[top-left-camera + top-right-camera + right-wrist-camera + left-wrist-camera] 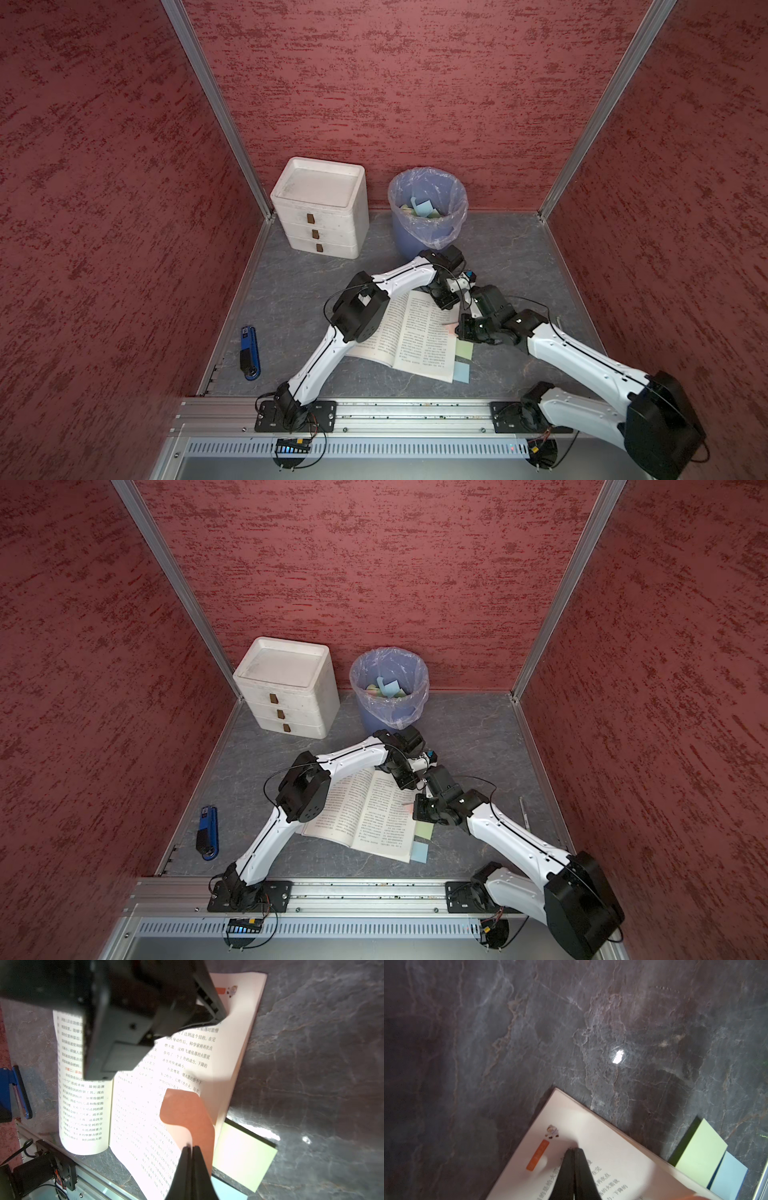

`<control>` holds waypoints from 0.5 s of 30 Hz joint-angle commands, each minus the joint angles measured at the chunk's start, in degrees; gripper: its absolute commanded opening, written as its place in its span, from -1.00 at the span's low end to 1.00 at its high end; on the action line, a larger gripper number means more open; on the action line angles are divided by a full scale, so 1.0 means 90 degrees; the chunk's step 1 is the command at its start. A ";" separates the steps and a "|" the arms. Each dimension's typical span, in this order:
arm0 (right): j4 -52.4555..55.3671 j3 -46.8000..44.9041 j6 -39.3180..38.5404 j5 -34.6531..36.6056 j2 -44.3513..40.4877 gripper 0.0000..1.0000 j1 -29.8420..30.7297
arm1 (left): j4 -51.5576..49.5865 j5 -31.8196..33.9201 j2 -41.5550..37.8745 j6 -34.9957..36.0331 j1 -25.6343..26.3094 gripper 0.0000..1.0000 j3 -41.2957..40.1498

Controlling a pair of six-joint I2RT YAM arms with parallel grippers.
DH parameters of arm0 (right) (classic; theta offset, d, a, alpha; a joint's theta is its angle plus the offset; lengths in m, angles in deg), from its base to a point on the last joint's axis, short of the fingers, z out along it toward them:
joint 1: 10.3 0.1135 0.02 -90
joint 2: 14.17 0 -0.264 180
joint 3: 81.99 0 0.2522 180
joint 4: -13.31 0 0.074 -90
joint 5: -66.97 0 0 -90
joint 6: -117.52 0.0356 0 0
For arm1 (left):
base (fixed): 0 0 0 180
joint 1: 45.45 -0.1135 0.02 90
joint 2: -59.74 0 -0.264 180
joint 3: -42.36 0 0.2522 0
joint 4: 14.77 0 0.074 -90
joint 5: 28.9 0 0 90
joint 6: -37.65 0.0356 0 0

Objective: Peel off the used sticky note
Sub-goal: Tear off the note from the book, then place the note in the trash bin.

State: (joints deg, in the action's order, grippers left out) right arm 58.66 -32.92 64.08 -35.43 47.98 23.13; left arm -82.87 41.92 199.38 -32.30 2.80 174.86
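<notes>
– Red textured walls (415, 83) are closing in a grey marbled tabletop (519, 257), and an open book (415, 332) of printed Chinese text is lying in the middle of it. What are the arms doing?

– Both are reaching over the right-hand page. The left gripper (574, 1150) is pressing down on that page near its far outer corner, with its jaws clenched together and nothing between them.

– And the right gripper (191, 1148)?

– It is pinching the pink sticky note (187, 1113), jaws clamped on one edge of it. The note is curling up off the right-hand page close to the page's outer edge (whether its other end is sticking to the paper, I cannot tell).

– Are other notes showing?

– A green sticky note (464, 350) and a blue sticky note (461, 372) are poking out from under that same outer edge and lying flat on the tabletop. The green one is sitting just beside the right gripper, the blue one nearer the robot's base.

– What is standing behind?

– A white three-drawer unit (324, 224) and a blue waste bin (409, 245) with a clear liner are standing side by side against the back wall, and coloured paper scraps are lying in the bin. A blue stapler (250, 353) is lying well apart, off to the left of the book.
</notes>
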 commanded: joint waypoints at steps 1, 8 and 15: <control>0.0425 0.0340 -0.0106 -0.0094 -0.0592 -1.00 0.0146 | -0.0162 0.0180 0.0346 0.0076 -0.0100 -0.89 0.0009; 0.1383 0.0851 -0.0035 0.0024 -0.1542 -1.00 0.0150 | -0.0104 0.0083 0.0179 0.0067 -0.0156 -0.90 -0.0126; 0.2533 0.2639 -0.0230 0.0554 -0.1702 -1.00 0.0136 | -0.0339 -0.0557 -0.0864 0.0003 -0.0404 -0.75 -0.0569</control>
State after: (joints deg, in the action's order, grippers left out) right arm 75.43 -15.72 63.73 -34.16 32.70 24.01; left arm -83.46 39.71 197.39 -32.39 0.94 172.20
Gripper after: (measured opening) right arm 0.053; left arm 0.118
